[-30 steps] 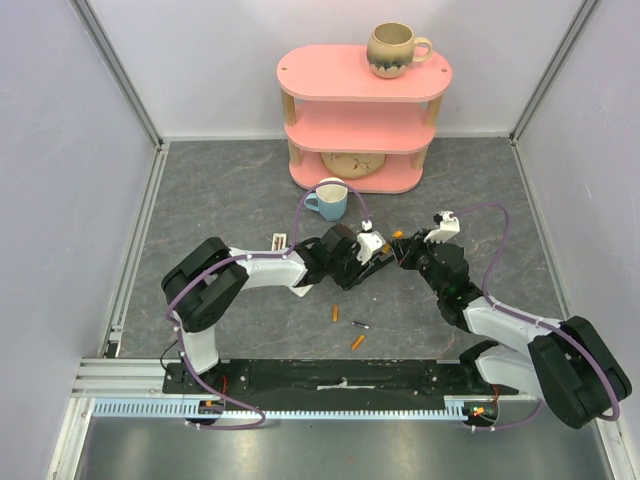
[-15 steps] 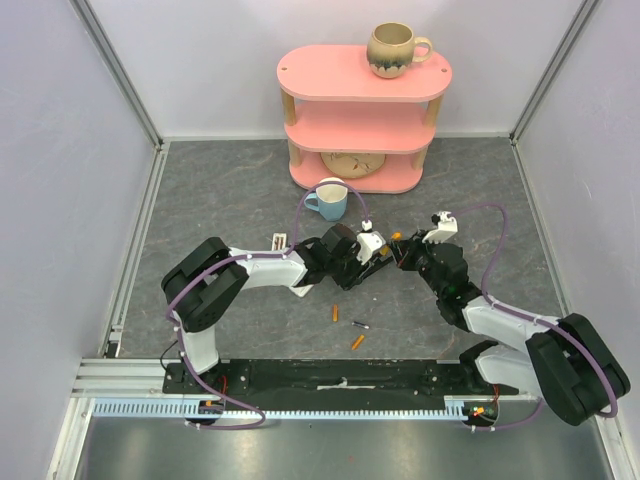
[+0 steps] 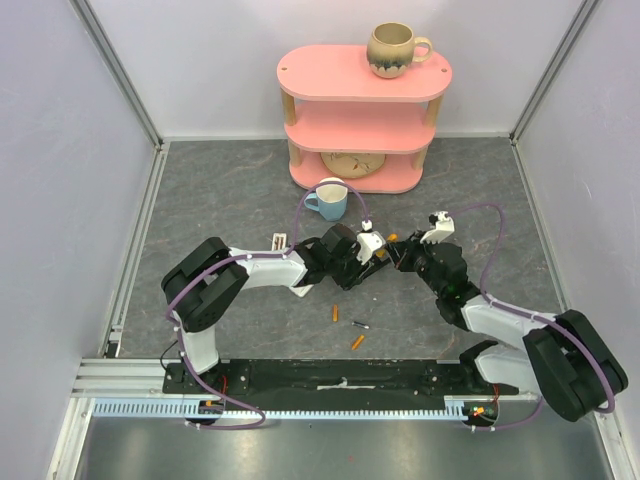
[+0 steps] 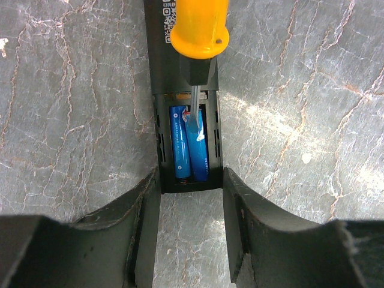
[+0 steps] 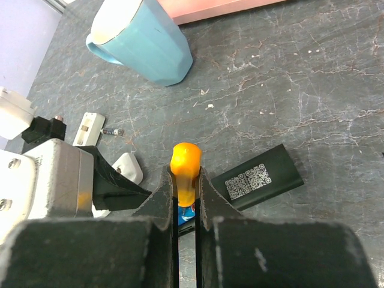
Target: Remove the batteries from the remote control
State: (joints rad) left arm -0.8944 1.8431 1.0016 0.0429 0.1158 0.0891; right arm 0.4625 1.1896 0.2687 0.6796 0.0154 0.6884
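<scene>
The left end effector [image 4: 189, 180] grips the remote control [image 4: 157, 54] by both sides, at the end where its uncovered compartment holds two blue batteries [image 4: 179, 144] side by side. The right end effector [image 5: 185, 180] is clamped on an orange-handled screwdriver [image 4: 200, 27] whose tip touches one cell. Three loose batteries [image 3: 336, 313] lie on the table [image 3: 220, 190] near the remote control.

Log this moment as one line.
left end effector: shut on remote control | right end effector: shut on screwdriver | tip on blue batteries, both seated

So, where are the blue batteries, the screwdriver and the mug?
blue batteries [image 4: 179, 144]: left wrist view, middle of left cell
screwdriver [image 4: 200, 24]: left wrist view, orange handle
mug [image 5: 153, 48]: right wrist view, side wall
</scene>
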